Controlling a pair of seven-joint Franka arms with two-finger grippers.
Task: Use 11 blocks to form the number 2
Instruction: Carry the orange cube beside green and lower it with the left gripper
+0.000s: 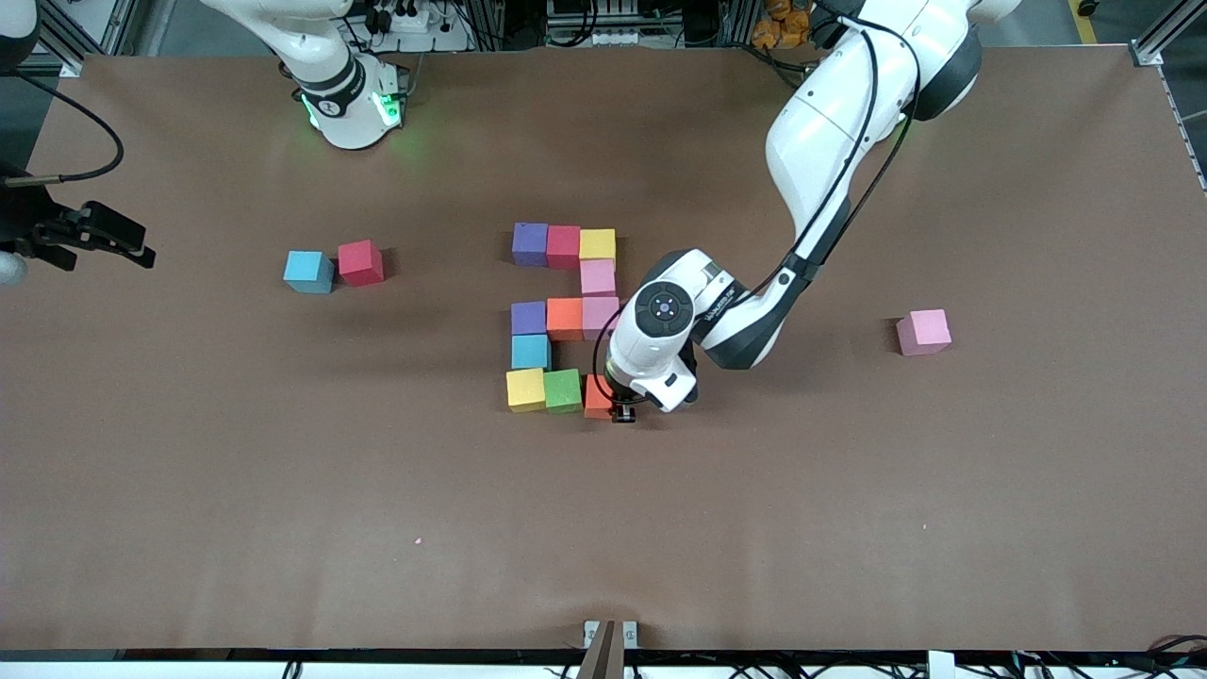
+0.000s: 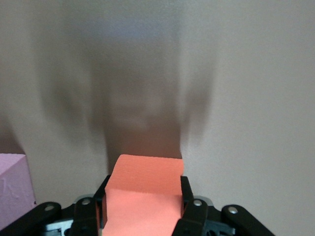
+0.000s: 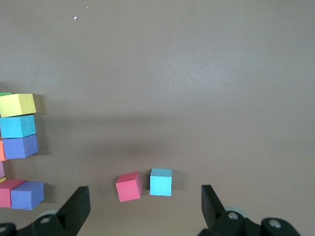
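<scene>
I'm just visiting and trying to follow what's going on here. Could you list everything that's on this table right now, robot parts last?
table: one, brown, under everything.
number 2: one, nearly done, mid-table; ten blocks lie flat: purple, red, yellow in the row farthest from the front camera, pink below, then purple, orange, pink, then light blue, then yellow, green.
orange block: one, at the end of the row nearest the front camera, beside the green one, held by the left gripper.
spare blocks: three; light blue block and red block side by side toward the right arm's end; pink block alone toward the left arm's end.
left gripper: shut on the orange block.
right gripper: open, waiting over the table near the two spare blocks.
</scene>
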